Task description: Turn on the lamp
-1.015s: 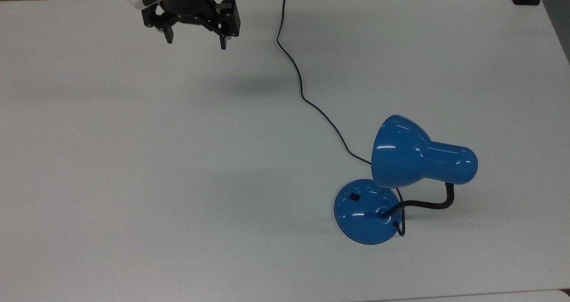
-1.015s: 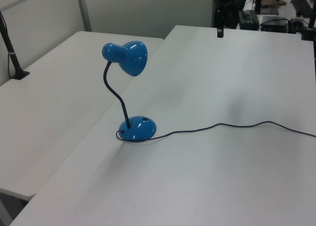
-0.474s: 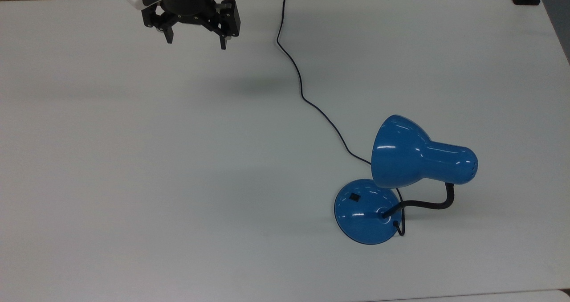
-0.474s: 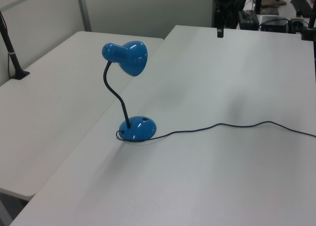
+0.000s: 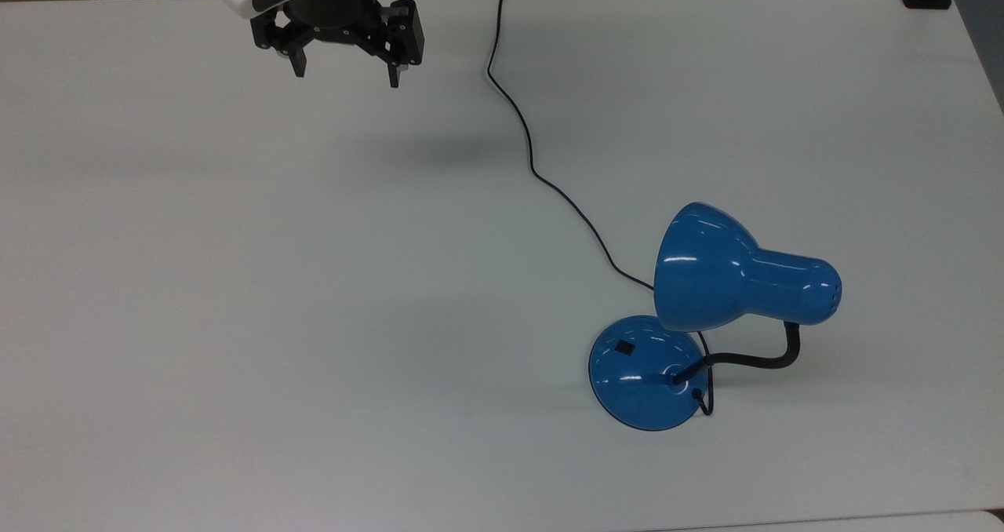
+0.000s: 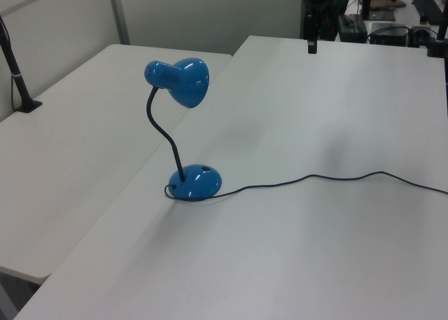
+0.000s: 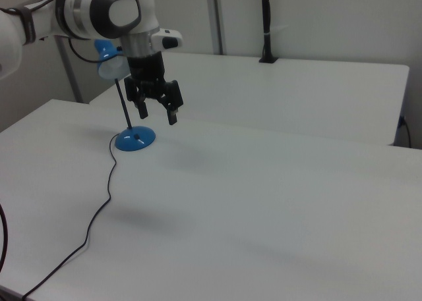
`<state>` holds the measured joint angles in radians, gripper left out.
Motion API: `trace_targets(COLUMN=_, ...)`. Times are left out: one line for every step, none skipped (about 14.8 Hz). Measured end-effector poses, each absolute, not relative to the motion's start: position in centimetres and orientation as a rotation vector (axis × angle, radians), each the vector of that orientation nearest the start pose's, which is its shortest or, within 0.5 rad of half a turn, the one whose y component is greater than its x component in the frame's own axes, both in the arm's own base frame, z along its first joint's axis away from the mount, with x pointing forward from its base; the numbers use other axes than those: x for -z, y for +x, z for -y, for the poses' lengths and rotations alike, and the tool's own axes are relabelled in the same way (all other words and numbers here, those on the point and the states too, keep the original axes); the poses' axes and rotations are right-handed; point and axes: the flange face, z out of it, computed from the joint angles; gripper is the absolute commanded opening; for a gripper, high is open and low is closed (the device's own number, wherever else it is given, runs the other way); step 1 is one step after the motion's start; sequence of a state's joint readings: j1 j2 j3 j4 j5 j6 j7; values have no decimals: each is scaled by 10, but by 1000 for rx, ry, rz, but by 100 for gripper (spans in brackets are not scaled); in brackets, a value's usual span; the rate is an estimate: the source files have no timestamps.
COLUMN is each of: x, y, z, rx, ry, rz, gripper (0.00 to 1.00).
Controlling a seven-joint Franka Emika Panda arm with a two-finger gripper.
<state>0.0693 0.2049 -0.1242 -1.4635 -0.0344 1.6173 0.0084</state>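
1. The gripper (image 5: 345, 77) hangs above the table (image 5: 235, 281) with its fingers spread apart and nothing between them — high in the top view's upper left, well apart from the lamp (image 5: 706, 320).
2. The lamp stands near the top view's lower right; its round base (image 5: 639, 375) carries a small black switch (image 5: 624, 347), and the shade (image 5: 729, 281) overhangs the base's edge.
3. Risk: with the fingers apart, a press could straddle the switch or land one tip on the glossy dome and skid off — closing them first would likely give a firmer point.
4. Risk: the shade sits close over the base, so a descent from the top view's right could knock it and bend the gooseneck (image 5: 753, 359). Coming in from the top view's left looks safer.
5. Risk: the cord (image 5: 533, 171) runs across the table between gripper and lamp; a low traverse could snag it and drag the lamp.
6. Risk: the base looks light — a sideways push may slide it rather than flip the switch.
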Motion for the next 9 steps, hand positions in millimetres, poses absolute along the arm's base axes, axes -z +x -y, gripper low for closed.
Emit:
trace_targets(x=-558, y=617, z=29, rx=-87, ry=-3198, rz=-79, gripper=64)
trace_targets(x=-556, y=618, z=28, rx=-94, ry=-3198, rz=-44, gripper=20)
trace_targets(x=-553, y=618, z=28, rx=-103, ry=-3196, rz=41, gripper=3)
trace_targets(x=-551, y=619, z=28, rx=-112, ry=-3190, rz=146, gripper=0)
trace_targets(x=-549, y=620, z=26, rx=-119, ry=-3179, rz=235, gripper=0)
trace_targets(x=-546, y=621, z=24, rx=-125, ry=-3160, rz=303, gripper=0)
trace_targets(x=-543, y=623, z=20, rx=-123, ry=-3139, rz=352, gripper=0)
trace_targets(x=-542, y=625, z=14, rx=-106, ry=-3117, rz=394, gripper=0)
trace_targets(x=-540, y=630, z=3, rx=-59, ry=-3084, rz=449, gripper=0)
